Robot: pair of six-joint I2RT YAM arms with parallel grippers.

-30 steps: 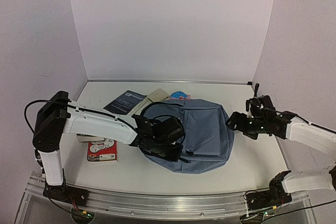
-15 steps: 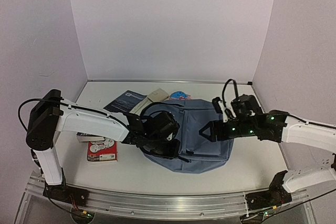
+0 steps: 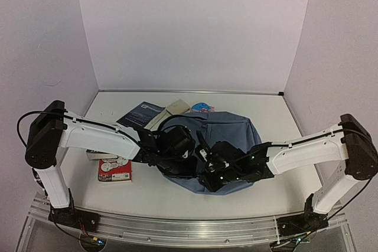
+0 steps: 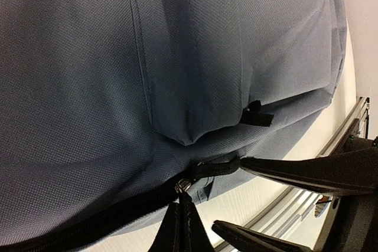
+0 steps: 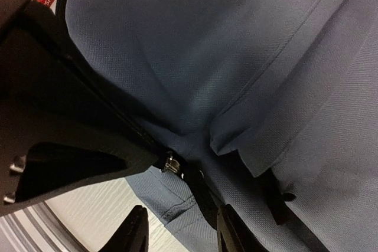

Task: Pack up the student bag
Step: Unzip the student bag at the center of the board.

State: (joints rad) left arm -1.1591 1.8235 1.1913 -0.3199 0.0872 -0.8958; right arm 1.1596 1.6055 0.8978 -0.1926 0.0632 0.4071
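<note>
The student bag (image 3: 233, 137) was laid at the middle of the counter (image 3: 266, 107). Behind its left part a booklet (image 3: 140, 114), a pad (image 3: 177, 107) and a packet (image 3: 202, 108) were ranged left to right. A box (image 3: 115, 170) was set to its left, nearer the front. The left pincer (image 4: 181, 210) and right pincer (image 5: 180, 234) were found side by side at its front edge.

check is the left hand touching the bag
Touching. The left wrist view shows the left hand pinched shut on the student bag at its zip.
</note>
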